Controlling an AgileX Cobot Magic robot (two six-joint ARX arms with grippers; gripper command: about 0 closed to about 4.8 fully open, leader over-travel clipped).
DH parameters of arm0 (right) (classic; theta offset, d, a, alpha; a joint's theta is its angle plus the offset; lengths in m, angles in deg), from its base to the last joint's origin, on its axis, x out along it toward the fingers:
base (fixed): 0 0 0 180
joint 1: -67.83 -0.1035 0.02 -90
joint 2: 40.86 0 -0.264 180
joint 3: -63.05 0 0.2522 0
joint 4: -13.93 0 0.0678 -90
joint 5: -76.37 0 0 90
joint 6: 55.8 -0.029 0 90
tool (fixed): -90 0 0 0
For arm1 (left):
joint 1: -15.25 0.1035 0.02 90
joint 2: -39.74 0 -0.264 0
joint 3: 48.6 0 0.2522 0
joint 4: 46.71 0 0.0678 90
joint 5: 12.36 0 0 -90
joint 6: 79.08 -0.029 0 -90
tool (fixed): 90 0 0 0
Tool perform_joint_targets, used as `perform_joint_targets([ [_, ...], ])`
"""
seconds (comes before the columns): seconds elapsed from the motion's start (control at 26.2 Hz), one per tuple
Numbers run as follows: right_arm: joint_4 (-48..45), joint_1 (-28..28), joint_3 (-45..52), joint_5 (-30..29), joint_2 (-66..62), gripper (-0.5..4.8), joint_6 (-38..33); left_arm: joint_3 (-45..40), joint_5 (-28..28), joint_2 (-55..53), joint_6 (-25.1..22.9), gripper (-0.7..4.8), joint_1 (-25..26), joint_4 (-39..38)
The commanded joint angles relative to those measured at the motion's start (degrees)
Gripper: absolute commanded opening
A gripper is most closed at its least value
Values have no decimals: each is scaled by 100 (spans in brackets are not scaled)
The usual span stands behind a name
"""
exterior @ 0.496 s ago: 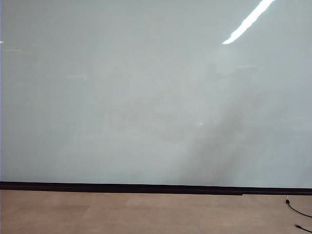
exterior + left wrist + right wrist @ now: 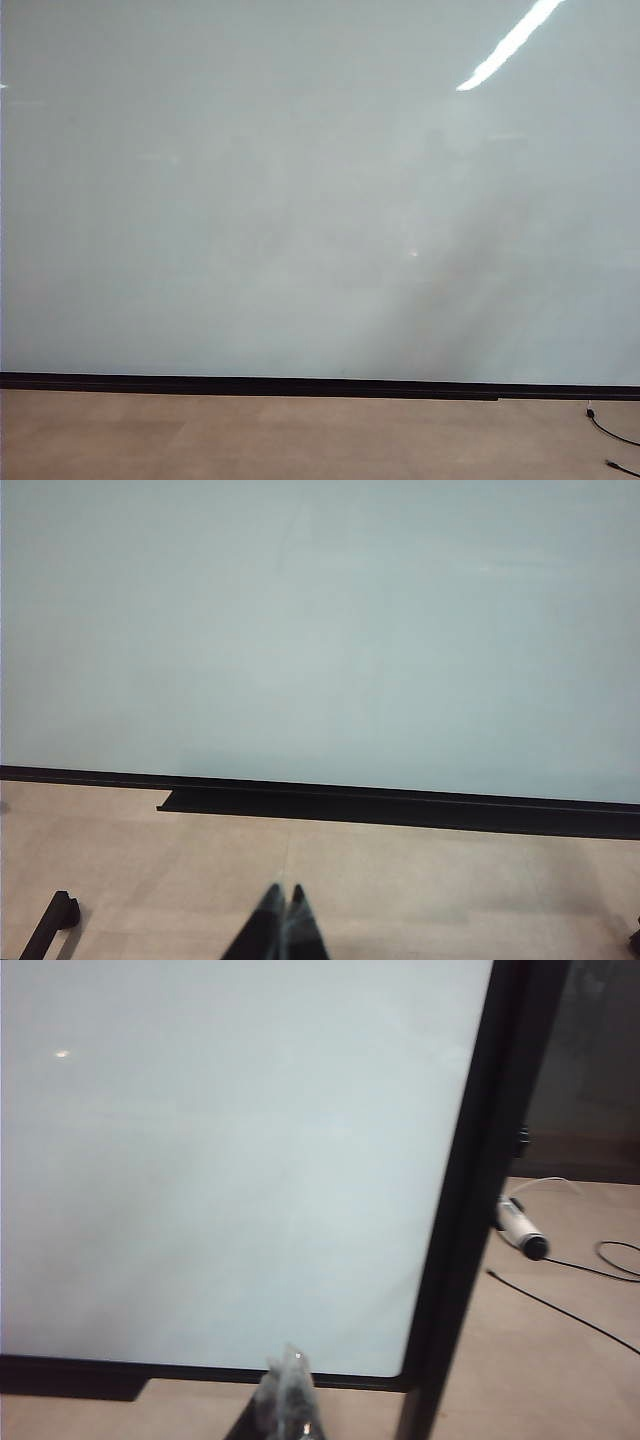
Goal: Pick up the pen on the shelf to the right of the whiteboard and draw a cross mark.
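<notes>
The whiteboard (image 2: 300,200) fills the exterior view, glossy and pale, with a thin black strip (image 2: 300,385) along its bottom edge. No gripper shows in that view. In the right wrist view the pen (image 2: 521,1229), white with a dark tip, lies just beyond the board's black right frame (image 2: 470,1190); I cannot make out the shelf under it. My right gripper (image 2: 290,1365) is shut and empty, low in front of the board (image 2: 220,1160) and well short of the pen. My left gripper (image 2: 284,892) is shut and empty, over the floor before the board (image 2: 320,630). No cross mark is in view.
A black ledge (image 2: 400,808) runs along the foot of the board. Thin black cables (image 2: 560,1305) trail over the pale wooden floor near the pen, and cable ends (image 2: 610,430) show at the exterior view's lower right. A small black foot (image 2: 50,925) stands on the floor.
</notes>
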Motion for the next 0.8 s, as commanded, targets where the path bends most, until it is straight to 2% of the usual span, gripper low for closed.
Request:
perform_joint_targets([
  [0.04,-437,2,-20,750,-4,-1,-20,15,20,-2,-24,-4,-2,52],
  [0.11,-798,2,-20,1408,-4,-1,-17,15,20,-2,-24,-5,-2,52],
  [0.23,-828,2,-20,1950,-4,-1,-17,15,20,-2,-24,-4,-2,52],
  [0.53,-498,-7,-50,1668,-66,-2,-103,15,22,-2,-24,-4,-2,52],
  [0.8,-369,9,-621,1825,-1043,0,-59,15,20,-2,-26,-4,-2,50],
])
